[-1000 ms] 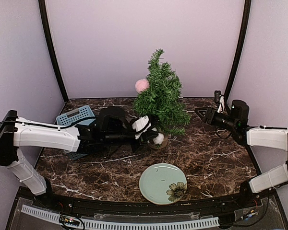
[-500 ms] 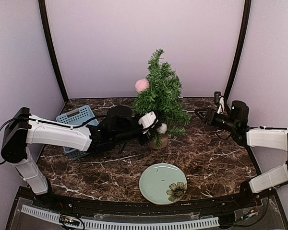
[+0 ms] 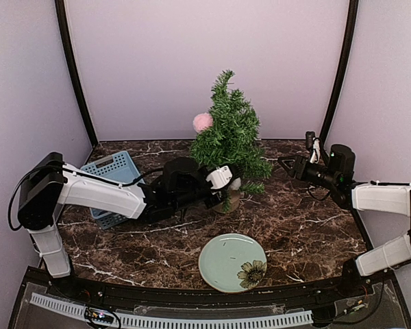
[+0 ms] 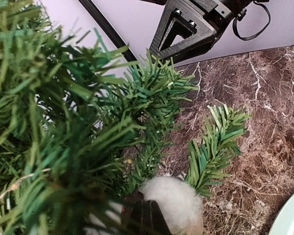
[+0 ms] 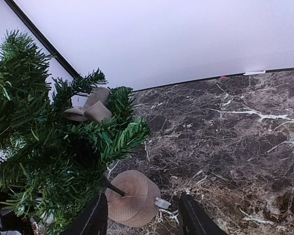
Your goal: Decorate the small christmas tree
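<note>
The small christmas tree [image 3: 229,137] stands upright toward the back of the table [image 3: 308,219], roughly midway between the two arms, on a short round light-wood stump [image 5: 132,197]. Its branches are bushy, dark green and needle-like, tapering to a pointed top. A pink pompom [image 3: 203,122] already sits high on its left side, and the right wrist view shows a beige ribbon bow [image 5: 90,111] lodged among the needles. The left gripper [image 3: 227,182] reaches low into the left flank just above the stump, its jaws closed on a white fluffy pompom [image 4: 172,201]. The wrist view shows that ball pressed up under the lower branch tips, apparently so the needles can catch and hold it once it is let go. The right gripper [image 3: 285,163] hangs just off the tree's right side, level with the lower branches and pointing at them. Its jaws are parted and hold nothing, a stance that looks like standing ready to steady the tree without crowding the left arm's work. A pale green plate [image 3: 219,264] with a flower print lies near the front edge. A blue slotted basket [image 3: 109,166] sits behind the left arm, well clear of the tree.
</note>
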Controlling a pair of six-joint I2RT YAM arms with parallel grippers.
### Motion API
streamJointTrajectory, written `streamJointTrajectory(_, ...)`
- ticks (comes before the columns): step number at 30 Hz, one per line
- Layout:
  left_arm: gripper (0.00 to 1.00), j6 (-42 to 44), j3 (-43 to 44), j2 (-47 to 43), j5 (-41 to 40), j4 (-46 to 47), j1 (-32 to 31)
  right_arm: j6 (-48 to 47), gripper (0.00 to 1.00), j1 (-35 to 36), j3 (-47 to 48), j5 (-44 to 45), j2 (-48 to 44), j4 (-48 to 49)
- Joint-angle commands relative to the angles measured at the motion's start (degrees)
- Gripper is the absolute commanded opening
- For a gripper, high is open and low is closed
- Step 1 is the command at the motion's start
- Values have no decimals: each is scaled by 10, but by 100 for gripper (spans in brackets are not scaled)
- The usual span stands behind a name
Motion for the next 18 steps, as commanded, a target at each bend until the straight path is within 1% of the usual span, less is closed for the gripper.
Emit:
streamJointTrajectory(1,2,13,31,15,-11,21,0,-5,50,-2,-7,6,-7,17)
streamJointTrajectory(3,8,9,37,20,-16,15,0,-4,50,-2,-6,5,-7,17)
streamJointTrajectory(4,14,9,39,20,-18,11,0,-4,50,-2,-6,5,-7,17)
streamJointTrajectory(5,17,8,40,19,-22,10,0,-4,50,-2,-5,5,-6,17)
streamJointTrajectory(6,23,7,39,15,-23,6,-1,-5,50,-2,-4,5,-5,17)
streamJointTrajectory(8,31,5,33,2,-24,3,-1,-4,51,-2,-3,3,-2,19)
streamJointTrajectory(10,36,2,25,-14,-18,1,0,-2,51,-2,-2,0,2,23)
streamJointTrajectory(13,39,-12,11,-40,-10,-6,-1,3,51,-2,-1,-3,6,29)
streamJointTrajectory(18,44,-36,-34,-107,31,-33,-1,3,51,-2,1,-3,6,29)
